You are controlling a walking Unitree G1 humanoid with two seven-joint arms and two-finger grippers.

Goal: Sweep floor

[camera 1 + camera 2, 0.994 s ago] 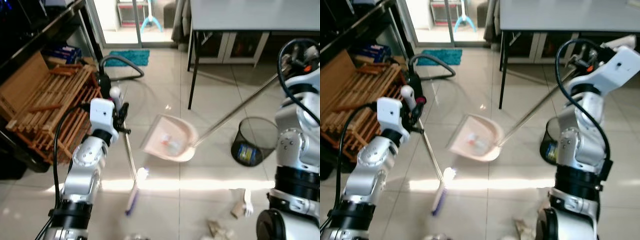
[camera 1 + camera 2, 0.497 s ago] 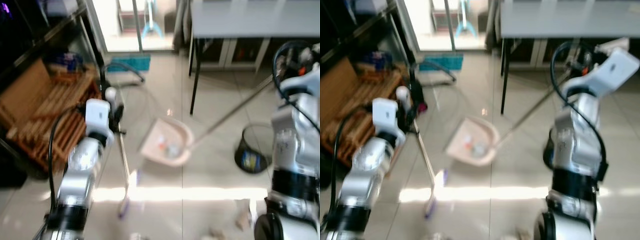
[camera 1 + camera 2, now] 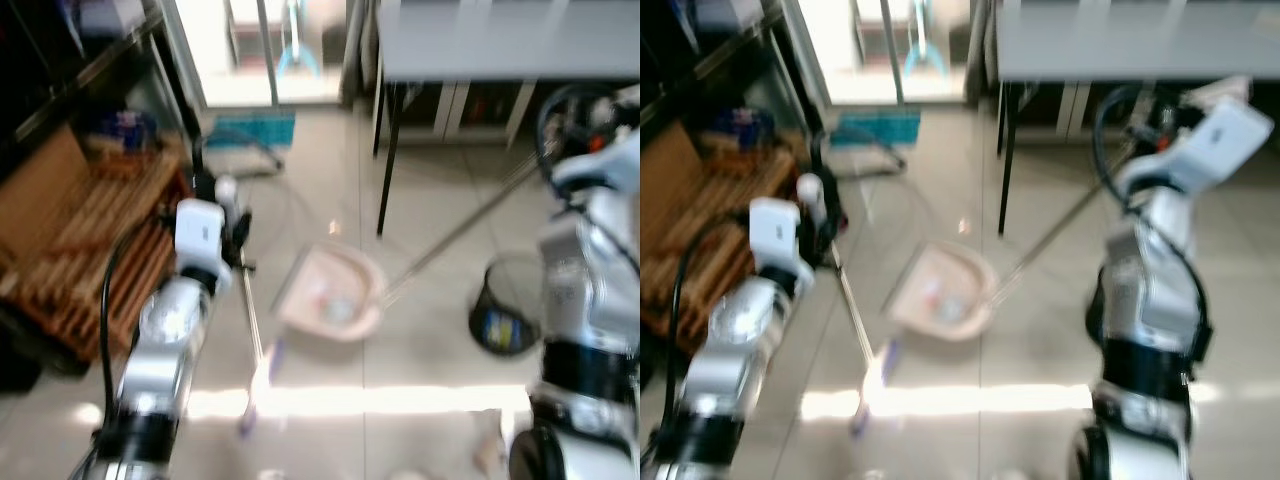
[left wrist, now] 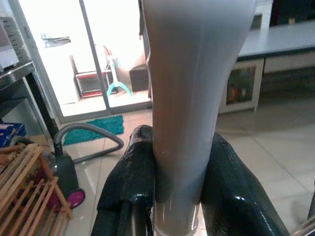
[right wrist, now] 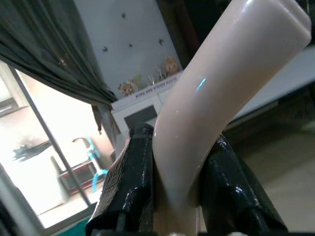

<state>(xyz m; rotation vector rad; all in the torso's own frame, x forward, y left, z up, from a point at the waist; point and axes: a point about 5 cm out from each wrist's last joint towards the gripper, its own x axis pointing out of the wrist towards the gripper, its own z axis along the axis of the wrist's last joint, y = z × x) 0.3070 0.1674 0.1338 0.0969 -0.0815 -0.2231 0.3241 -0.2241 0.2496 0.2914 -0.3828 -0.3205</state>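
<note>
Pink plastic dustpan point(image 3: 330, 297) is held above the floor with some debris already in it. The left hand point(image 4: 172, 196) is clamped on the broom handle point(image 4: 189, 98), the right hand point(image 5: 170, 196) on the dustpan handle point(image 5: 206, 98). Scraps at the near right still look unswept; the black bin point(image 3: 503, 305) waits at right, so emptying remains.

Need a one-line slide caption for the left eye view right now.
Left gripper holds the broom and the right arm's long handle carries the loaded dustpan near the wire bin.

Tiled floor point(image 3: 430, 330), grey table point(image 3: 500, 40), sunlit glass door point(image 3: 260, 50)
</note>
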